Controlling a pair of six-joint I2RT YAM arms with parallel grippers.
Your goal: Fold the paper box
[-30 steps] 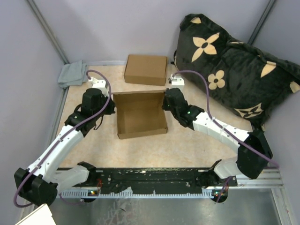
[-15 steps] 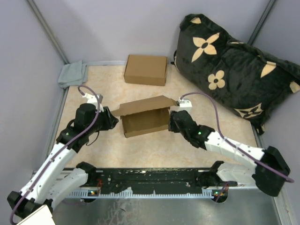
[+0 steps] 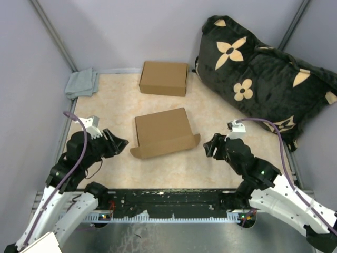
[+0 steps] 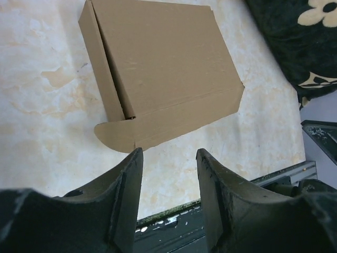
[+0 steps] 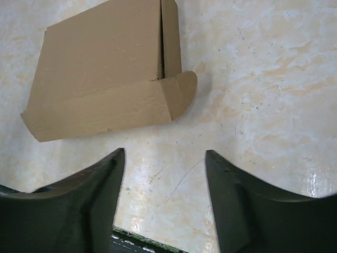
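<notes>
The brown paper box [image 3: 160, 129] lies on the table's middle with its lid down. Its front flap [image 3: 166, 146] and two rounded ear tabs splay out along the near side. My left gripper [image 3: 121, 143] hovers left of the box, apart from it, open and empty. My right gripper [image 3: 209, 146] sits right of the box, also open and empty. The left wrist view has the box [image 4: 163, 68] beyond the left gripper [image 4: 168, 153], and the right wrist view has the box [image 5: 100, 79] beyond the right gripper [image 5: 164, 153]. Nothing lies between either pair of fingers.
A second, closed brown box [image 3: 164, 78] rests at the back. A grey cloth [image 3: 81, 83] lies in the back left corner. A large black flowered pillow [image 3: 263, 79] fills the back right. The black base rail [image 3: 174, 203] runs along the near edge.
The box stood open with both grippers shut at its sides. The lid has since come down, and both grippers have opened and drawn back toward the near edge.
</notes>
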